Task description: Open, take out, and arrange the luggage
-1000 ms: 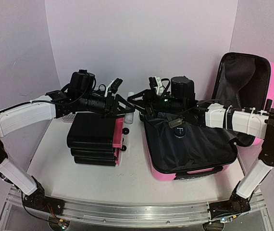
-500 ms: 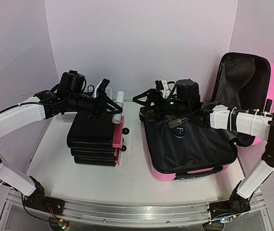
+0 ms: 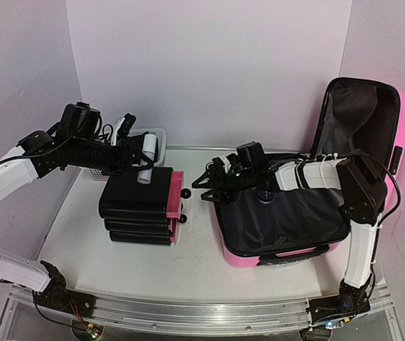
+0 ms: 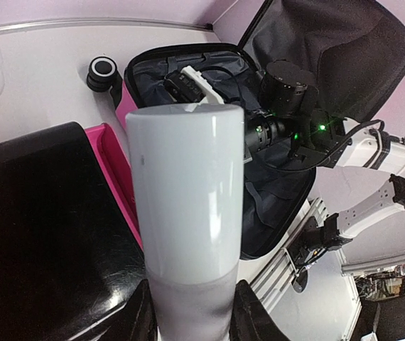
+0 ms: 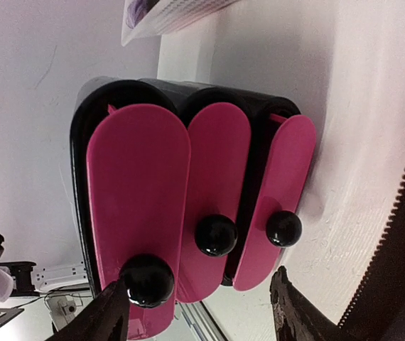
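**Pink luggage, open, right of table; one gripper loaded, one free.**

Top view: you find the luggage (image 3: 295, 224) lying open at the right, lid upright, apart from the stack of black cases (image 3: 137, 202). Your left gripper (image 3: 140, 162) pinches a white cylinder (image 3: 148, 148) above that stack, in front of the mesh basket (image 3: 158, 136). Your right gripper (image 3: 201, 190) hangs spread at the luggage's left rim.

Left wrist view: fingers (image 4: 142, 316) clamp the cylinder's lower end.

Right wrist view: fingers (image 5: 106, 316) stand wide, nothing between them, facing the cases' pink ends.
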You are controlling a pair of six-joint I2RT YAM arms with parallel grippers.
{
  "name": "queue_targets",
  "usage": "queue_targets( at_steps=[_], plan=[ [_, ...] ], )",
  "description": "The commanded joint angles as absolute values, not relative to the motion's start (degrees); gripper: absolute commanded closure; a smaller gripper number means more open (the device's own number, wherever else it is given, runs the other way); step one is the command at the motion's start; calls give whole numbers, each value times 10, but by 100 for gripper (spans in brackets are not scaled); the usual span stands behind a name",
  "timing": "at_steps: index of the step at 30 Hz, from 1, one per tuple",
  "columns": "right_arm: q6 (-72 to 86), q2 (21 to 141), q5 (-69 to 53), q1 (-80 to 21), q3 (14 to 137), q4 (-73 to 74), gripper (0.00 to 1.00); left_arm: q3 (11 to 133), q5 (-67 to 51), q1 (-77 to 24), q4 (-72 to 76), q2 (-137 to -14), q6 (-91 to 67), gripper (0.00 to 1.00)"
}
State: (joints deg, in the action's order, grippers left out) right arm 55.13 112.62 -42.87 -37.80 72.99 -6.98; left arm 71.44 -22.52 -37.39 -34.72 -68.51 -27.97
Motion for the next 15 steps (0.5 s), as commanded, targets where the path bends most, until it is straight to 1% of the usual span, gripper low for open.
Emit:
queue_targets(
  at_steps=[1, 7, 12, 15],
  plan=[
    [546, 1143, -471, -387, 778, -98, 37, 723, -226, -371, -340, -680, -265, 83],
    [570, 1179, -495, -401, 798, -130, 48, 729, -238, -371, -339, -690, -265, 83],
    [585, 1174, -507, -409, 783, -155, 49, 730, -244, -371, -339, -691, -264, 83],
    [597, 1162, -509, -411, 758, -178, 46, 730, -247, -371, -340, -692, -265, 83]
  ],
)
